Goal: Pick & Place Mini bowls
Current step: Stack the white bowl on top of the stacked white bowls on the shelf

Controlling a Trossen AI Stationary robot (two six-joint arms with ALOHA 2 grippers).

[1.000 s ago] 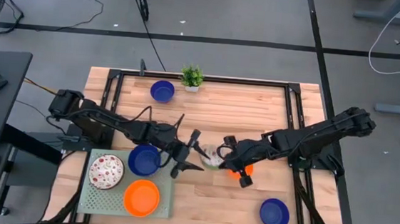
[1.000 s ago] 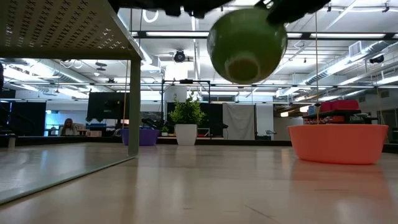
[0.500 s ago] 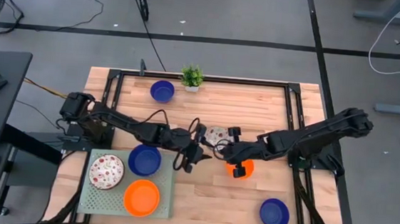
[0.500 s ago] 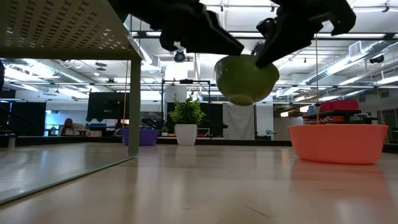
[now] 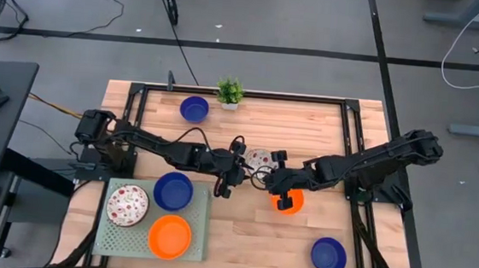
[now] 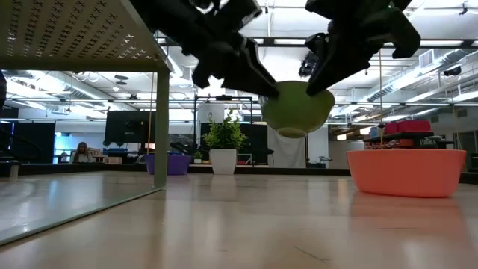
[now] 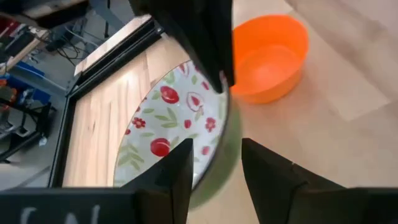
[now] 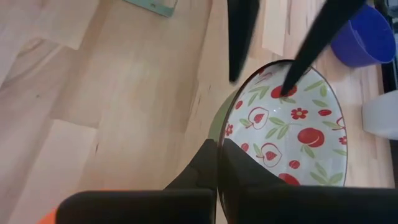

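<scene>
A small patterned bowl (image 5: 259, 160) is hanging in the air above the middle of the table (image 5: 248, 237), white inside with red fruit and green leaves, pale green on its outside (image 6: 297, 109). The right gripper (image 5: 274, 173) is pinching its rim with fingers (image 8: 211, 171) clenched on either side of the wall. The left gripper (image 5: 239, 161) is reaching to the bowl's opposite rim, its fingers (image 7: 180, 168) straddling the edge with a gap showing between them; whether they are gripping yet cannot be told. Just beside the held bowl, under the right gripper, an orange bowl (image 5: 289, 201) is sitting on the wood. Farther from the held bowl, toward the left arm's side, a pale green tray (image 5: 200, 234) is carrying a blue bowl (image 5: 172, 190), a second orange bowl (image 5: 169, 235) and another patterned bowl (image 5: 127, 205). Two more blue bowls are resting well apart from the held bowl: one (image 5: 194, 108) next to a small potted plant (image 5: 230, 91), one (image 5: 328, 255) near the table's corner on the right arm's side.
</scene>
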